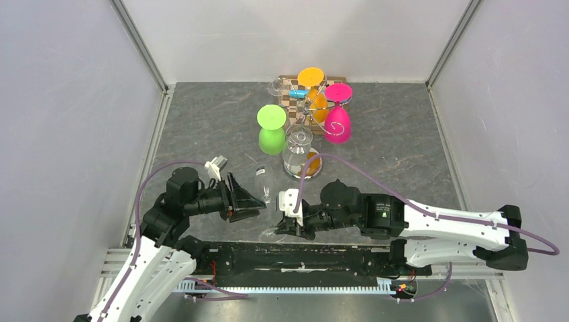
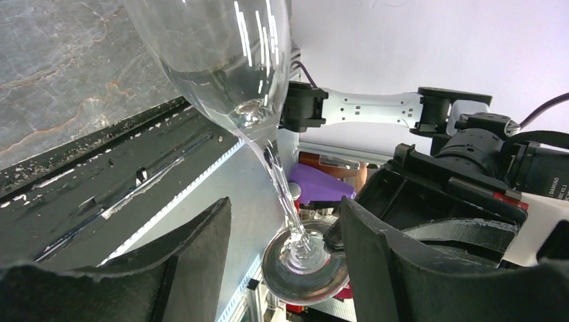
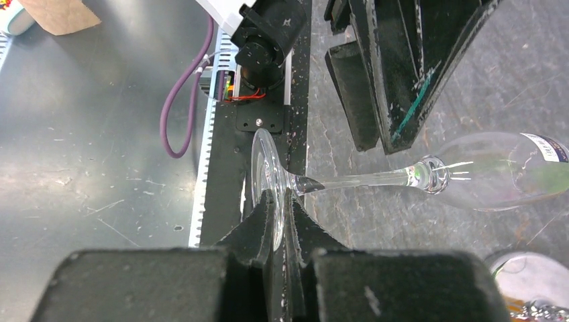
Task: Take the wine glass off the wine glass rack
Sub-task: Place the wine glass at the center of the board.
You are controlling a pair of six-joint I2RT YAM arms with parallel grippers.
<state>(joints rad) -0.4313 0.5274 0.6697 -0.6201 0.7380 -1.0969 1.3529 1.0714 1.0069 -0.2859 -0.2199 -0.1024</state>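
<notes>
A clear wine glass (image 1: 266, 193) lies nearly level above the near part of the table, off the wine glass rack (image 1: 306, 111). My right gripper (image 3: 287, 201) is shut on the rim of its foot (image 3: 268, 168); the stem (image 3: 362, 180) and bowl (image 3: 496, 171) stick out to the right in the right wrist view. My left gripper (image 2: 282, 261) is open, both fingertips just short of the stem (image 2: 282, 184) near the bowl, touching neither. From above, the left gripper (image 1: 258, 201) faces the right gripper (image 1: 276, 228).
The chrome rack at the back centre still carries upside-down glasses: green (image 1: 272, 131), orange (image 1: 314, 90), pink (image 1: 337, 114) and a clear one (image 1: 298, 144). Its round mirror base (image 3: 530, 282) sits just past the held bowl. A checkered board (image 1: 292, 90) lies behind it. Walls enclose three sides.
</notes>
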